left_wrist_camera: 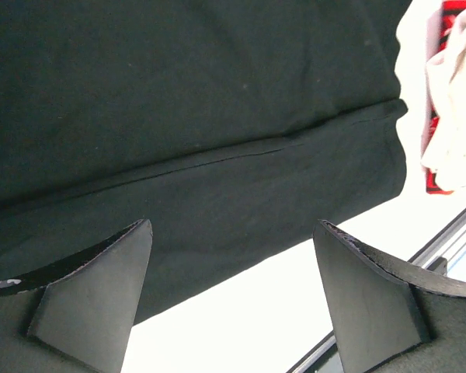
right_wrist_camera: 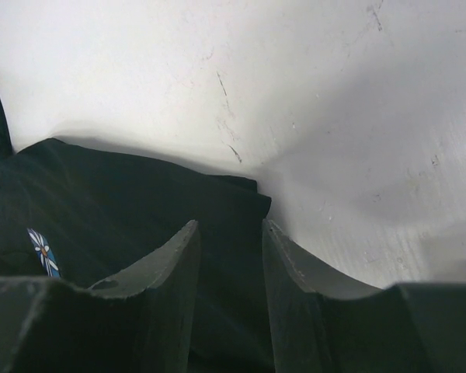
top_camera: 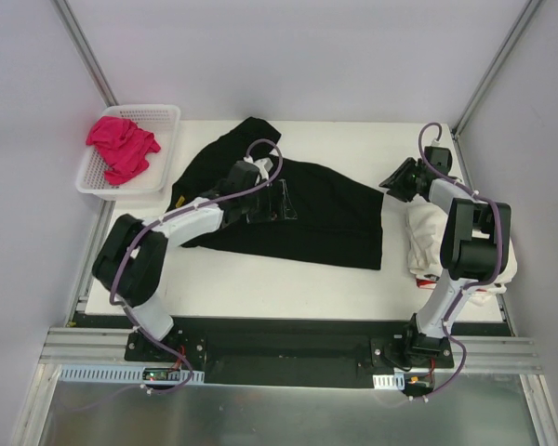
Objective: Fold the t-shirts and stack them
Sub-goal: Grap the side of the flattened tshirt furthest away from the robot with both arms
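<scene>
Black cotton fills most of what I see: the black t-shirt [top_camera: 307, 218] lies spread across the middle of the table [top_camera: 260, 283]. From above, my left gripper [top_camera: 270, 197] hangs over its middle and my right gripper [top_camera: 395, 181] sits at its right edge. Only that high view takes in the pink t-shirt [top_camera: 121, 149] bunched in the white mesh basket [top_camera: 158, 110] at the far left corner. It also shows the cream-white t-shirts [top_camera: 420, 243] heaped under my right arm. My left wrist camera shows the left gripper [left_wrist_camera: 233, 225] with its jaws spread wide above a seam in the dark cloth, and a slice of cream fabric at the right. My right wrist camera shows the right gripper [right_wrist_camera: 230, 225] parted only narrowly over a corner of the shirt lying flat on scuffed white tabletop. It alone catches the small blue-and-white print [right_wrist_camera: 43, 252].
</scene>
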You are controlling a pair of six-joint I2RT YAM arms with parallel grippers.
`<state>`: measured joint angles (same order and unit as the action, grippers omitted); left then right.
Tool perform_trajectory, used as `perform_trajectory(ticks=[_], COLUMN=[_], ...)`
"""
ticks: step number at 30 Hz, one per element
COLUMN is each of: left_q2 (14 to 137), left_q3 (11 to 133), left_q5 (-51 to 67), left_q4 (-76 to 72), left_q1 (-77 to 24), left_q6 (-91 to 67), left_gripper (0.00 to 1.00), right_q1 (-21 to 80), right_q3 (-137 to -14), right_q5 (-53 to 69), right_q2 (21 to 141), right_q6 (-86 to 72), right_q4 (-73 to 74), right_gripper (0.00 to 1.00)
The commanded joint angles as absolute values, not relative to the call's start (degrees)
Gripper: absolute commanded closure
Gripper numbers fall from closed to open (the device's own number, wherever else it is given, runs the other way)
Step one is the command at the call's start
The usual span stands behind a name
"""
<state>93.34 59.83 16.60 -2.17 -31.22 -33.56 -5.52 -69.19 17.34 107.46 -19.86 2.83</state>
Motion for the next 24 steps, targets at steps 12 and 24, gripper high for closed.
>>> perform_trajectory(ticks=[12, 24], left_q2=[107.66, 108.89], left_q3=[69.96, 68.91], left_q5=[22.41, 22.76], left_q4=[-5.19, -5.19], left_q1=[-37.44, -37.71], left_q6=[-35.42, -34.28], left_gripper=[0.16, 0.16], right_q1=[-5.89, -4.04], right_q3=[-69.34, -71.63], right_q5=[16.61, 14.68], right_q2=[108.98, 115.04], right_q6=[-20.04, -21.71], right_q4=[0.53, -1.58], right_gripper=[0.59, 0.61])
